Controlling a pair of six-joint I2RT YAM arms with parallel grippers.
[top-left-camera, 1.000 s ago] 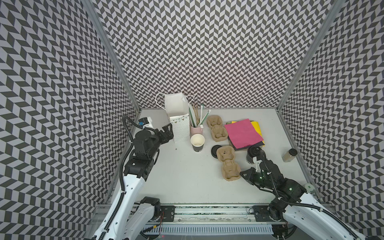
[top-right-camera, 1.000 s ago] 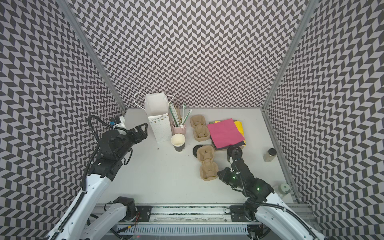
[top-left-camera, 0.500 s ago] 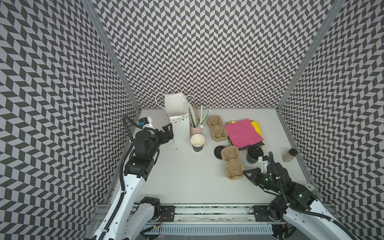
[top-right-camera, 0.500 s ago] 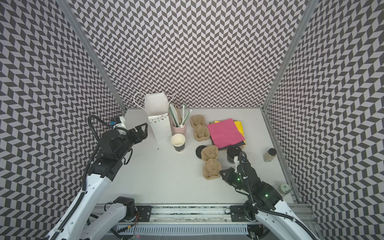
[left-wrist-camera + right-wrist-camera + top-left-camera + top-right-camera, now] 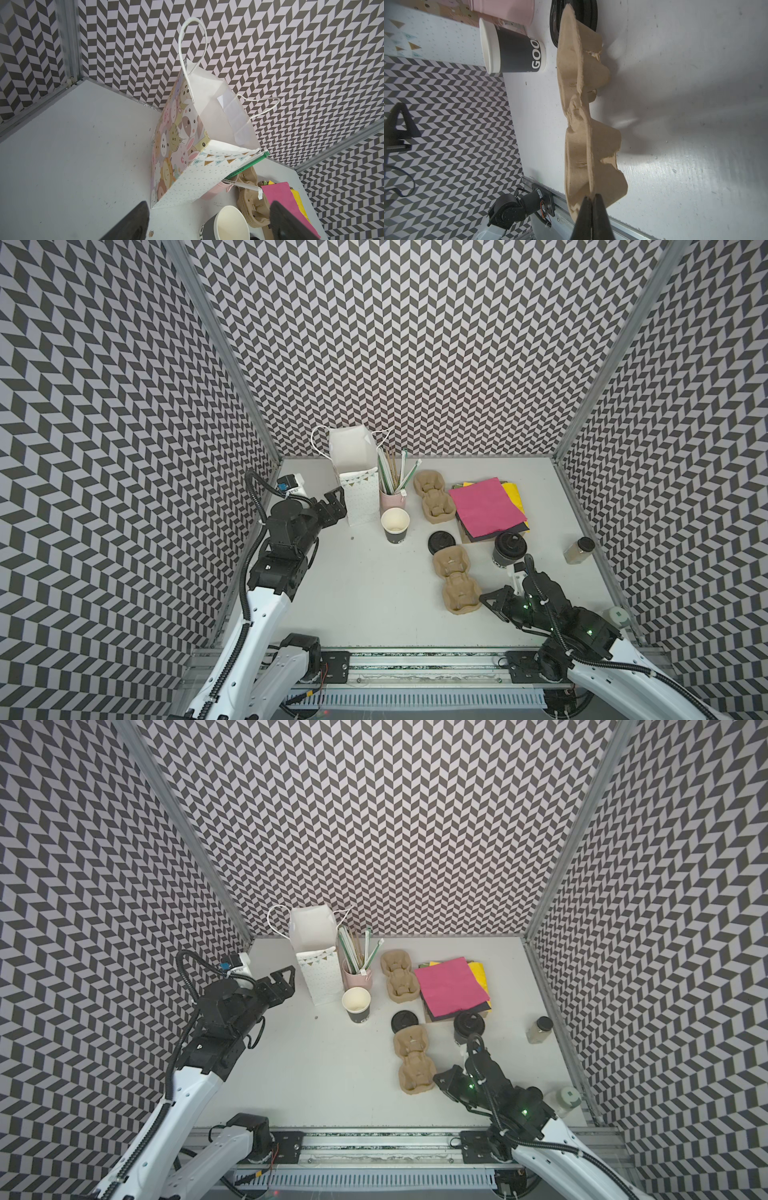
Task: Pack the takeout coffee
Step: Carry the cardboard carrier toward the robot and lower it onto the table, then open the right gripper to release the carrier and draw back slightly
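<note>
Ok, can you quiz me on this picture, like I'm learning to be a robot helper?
1. True or false: the takeout coffee stands inside the cup carrier.
2. Pick one: what is the right gripper pinching? A) the cup carrier's rim, B) a straw, C) the pink napkin.
3. Fill in: the open left gripper points toward the white paper ___.

Key: 1 false, it stands on the table beside the carrier. 2 A. 3 bag.
</note>
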